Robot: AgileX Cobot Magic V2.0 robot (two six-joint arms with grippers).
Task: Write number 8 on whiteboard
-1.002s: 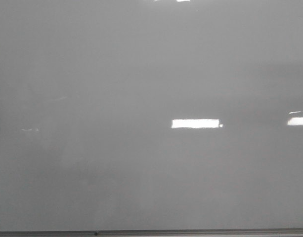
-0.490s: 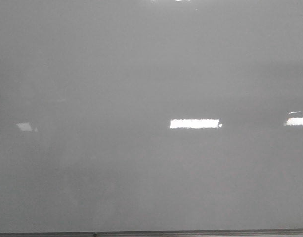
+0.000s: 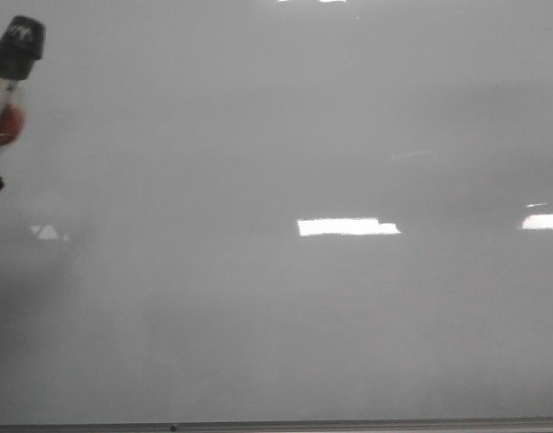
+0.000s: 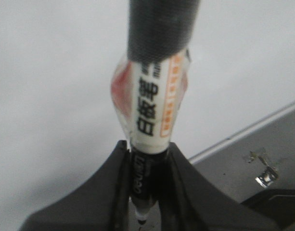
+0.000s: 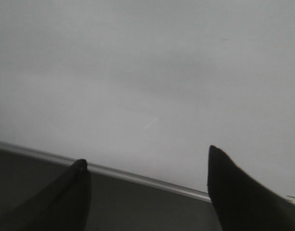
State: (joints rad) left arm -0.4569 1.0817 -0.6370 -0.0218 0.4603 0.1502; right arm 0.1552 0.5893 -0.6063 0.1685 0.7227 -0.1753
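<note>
Whiteboard (image 3: 285,298) fills my front view, unmarked — but a marker (image 3: 10,77) has come in at its upper left edge since a moment ago. My left gripper (image 4: 146,166) clamps its barrel; right gripper (image 5: 147,187) gapes wide over the frame edge.

The whiteboard (image 3: 285,135) is a large, glossy grey-white board that fills the front view, with bright rectangular light reflections on its face. A thin grey frame edge runs along its bottom. In the left wrist view the whiteboard (image 4: 51,86) is plain pale grey with its frame edge crossing one corner, and in the right wrist view the whiteboard (image 5: 147,72) is the same. No marker line is visible on it.
</note>
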